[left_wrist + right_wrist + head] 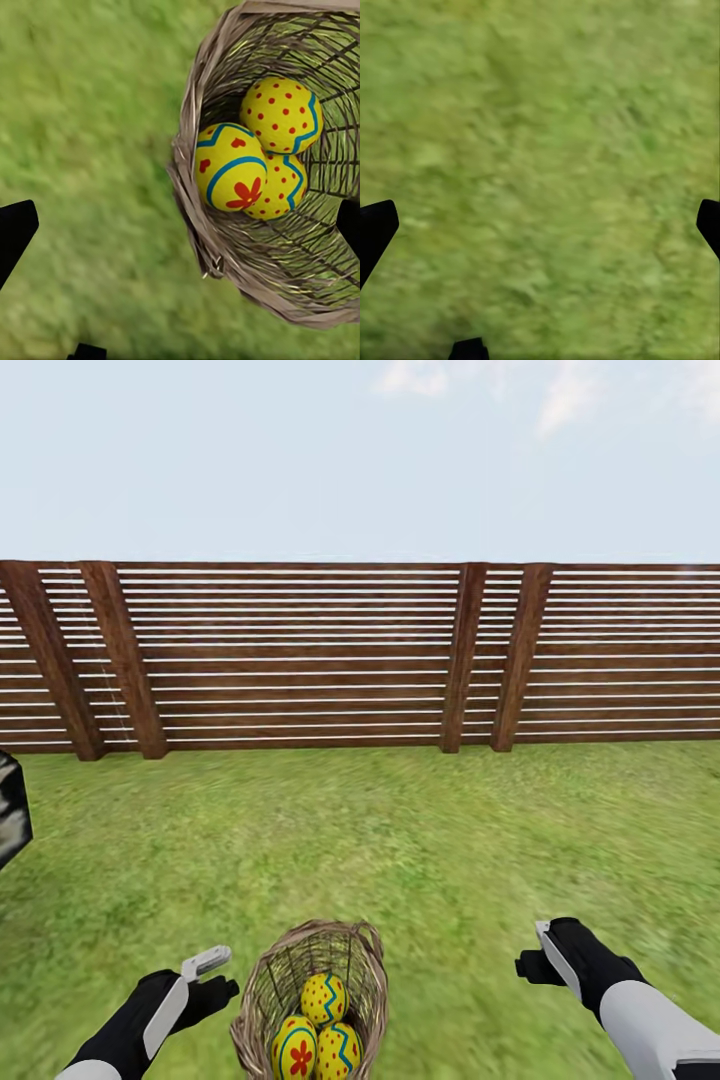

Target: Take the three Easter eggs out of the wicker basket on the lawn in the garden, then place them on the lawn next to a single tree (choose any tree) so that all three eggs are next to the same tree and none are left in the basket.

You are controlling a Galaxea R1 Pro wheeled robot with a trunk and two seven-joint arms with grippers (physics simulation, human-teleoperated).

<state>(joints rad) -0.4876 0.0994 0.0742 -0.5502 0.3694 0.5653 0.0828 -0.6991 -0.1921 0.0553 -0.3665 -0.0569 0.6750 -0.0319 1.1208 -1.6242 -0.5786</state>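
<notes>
All three Easter eggs [320, 1035] lay in the wicker basket [262, 990]; the left pincer [205, 975], jaws apart and empty, should descend squarely over the top egg.

**Three views over the lawn**

The head camera looks forward and slightly down across the lawn [420, 840] to the fence [300, 660] and sky. The left wrist camera looks steeply down, close over the basket [196, 217], which the head view shares at its lower edge. The right wrist camera looks straight down, close over grass [540, 165].
</notes>
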